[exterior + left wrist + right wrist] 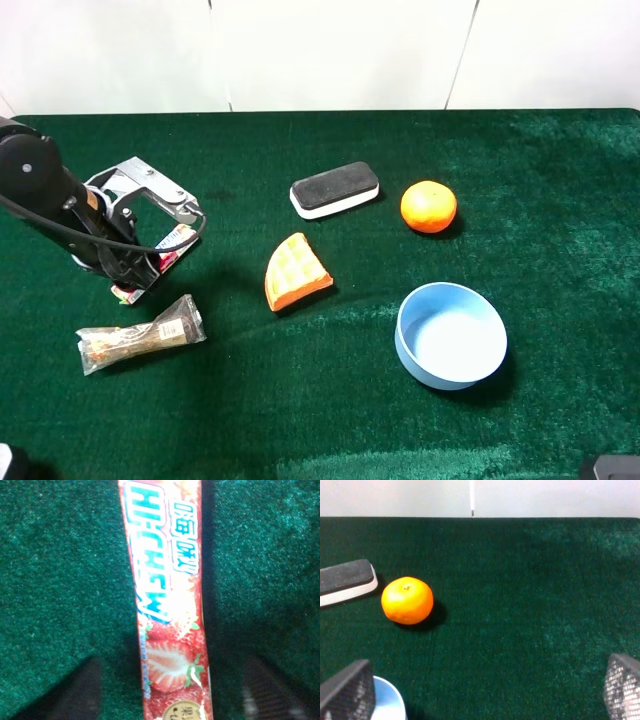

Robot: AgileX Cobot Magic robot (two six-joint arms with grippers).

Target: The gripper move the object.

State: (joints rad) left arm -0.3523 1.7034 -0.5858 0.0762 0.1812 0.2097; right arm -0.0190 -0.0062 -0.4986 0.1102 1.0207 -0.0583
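The candy stick pack (176,240), red with strawberry pictures and blue-white lettering, lies flat on the green cloth at the left. My left gripper (148,255) hangs right over it and hides its middle. In the left wrist view the pack (167,605) runs between the two dark fingers (85,690), which stand wide apart and do not touch it, so the left gripper (175,690) is open. My right gripper (487,680) is open and empty above the cloth near the orange (407,600). It holds nothing.
A clear-wrapped brown snack bar (140,340) lies just in front of the pack. An orange waffle wedge (297,272), a black-and-white eraser (335,189), an orange (428,206) and a blue bowl (450,335) lie toward the middle and right.
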